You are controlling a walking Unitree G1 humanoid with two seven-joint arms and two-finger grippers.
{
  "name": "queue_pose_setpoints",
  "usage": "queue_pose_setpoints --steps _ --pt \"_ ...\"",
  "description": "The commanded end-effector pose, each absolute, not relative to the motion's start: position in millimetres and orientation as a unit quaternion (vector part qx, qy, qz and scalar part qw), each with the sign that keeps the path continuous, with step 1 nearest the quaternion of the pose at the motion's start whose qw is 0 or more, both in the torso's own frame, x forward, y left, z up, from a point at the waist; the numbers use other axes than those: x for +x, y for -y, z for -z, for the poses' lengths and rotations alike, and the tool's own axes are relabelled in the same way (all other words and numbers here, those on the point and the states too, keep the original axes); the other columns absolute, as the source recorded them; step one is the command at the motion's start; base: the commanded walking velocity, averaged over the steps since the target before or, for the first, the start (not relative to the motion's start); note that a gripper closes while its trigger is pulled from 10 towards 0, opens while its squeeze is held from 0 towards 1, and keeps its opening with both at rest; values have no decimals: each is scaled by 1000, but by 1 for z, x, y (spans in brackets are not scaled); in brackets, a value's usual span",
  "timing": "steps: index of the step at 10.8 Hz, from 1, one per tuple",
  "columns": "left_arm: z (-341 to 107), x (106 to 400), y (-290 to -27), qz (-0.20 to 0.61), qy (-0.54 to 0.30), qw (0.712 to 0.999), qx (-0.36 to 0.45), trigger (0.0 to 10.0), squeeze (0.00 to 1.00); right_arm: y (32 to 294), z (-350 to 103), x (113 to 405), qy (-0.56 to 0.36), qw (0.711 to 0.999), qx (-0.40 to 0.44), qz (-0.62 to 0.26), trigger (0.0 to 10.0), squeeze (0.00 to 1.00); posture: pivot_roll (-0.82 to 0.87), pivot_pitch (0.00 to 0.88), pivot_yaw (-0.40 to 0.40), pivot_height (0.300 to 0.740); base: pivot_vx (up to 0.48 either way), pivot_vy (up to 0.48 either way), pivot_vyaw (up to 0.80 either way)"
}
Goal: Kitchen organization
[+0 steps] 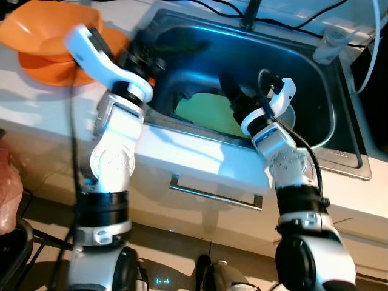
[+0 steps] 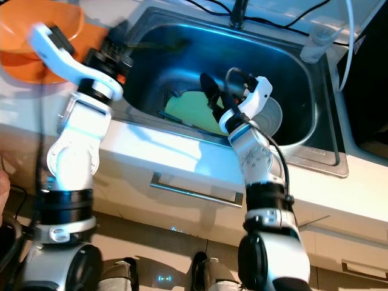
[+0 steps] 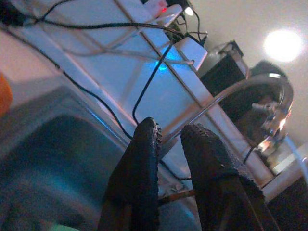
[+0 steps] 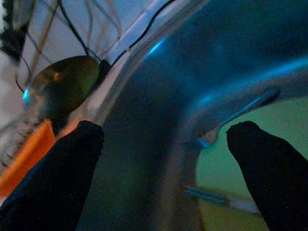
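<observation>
Your right tool (image 4: 163, 159) hung inside the stainless steel sink basin (image 1: 303, 66), its two black fingers spread wide apart and holding nothing. The pale green flat board (image 1: 209, 112) lay on the basin floor just beyond and below those fingertips, not touched. Your left tool (image 3: 171, 139) hovered over the basin's left rim, fingers nearly together with a narrow gap, empty. The orange plastic bowl (image 1: 42, 36) sat on the white surface (image 1: 36, 100) behind that tool's wrist.
</observation>
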State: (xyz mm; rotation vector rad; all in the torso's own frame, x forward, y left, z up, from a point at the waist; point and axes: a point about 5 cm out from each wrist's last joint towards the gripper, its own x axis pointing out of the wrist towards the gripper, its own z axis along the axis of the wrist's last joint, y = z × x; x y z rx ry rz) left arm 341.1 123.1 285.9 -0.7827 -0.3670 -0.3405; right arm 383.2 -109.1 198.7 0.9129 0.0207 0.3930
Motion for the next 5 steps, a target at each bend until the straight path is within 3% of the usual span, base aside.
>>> queue_pose_setpoints --steps 1,5 --pt "-286 338 -121 166 173 884 -402 0 0 111 -194 384 -24 861 473 -183 10000 0 47 211 -133 740 0 0 0" --pt "-282 333 -113 169 158 872 -431 0 0 68 -204 387 -33 859 450 -244 10000 0 46 209 -160 740 0 0 0"
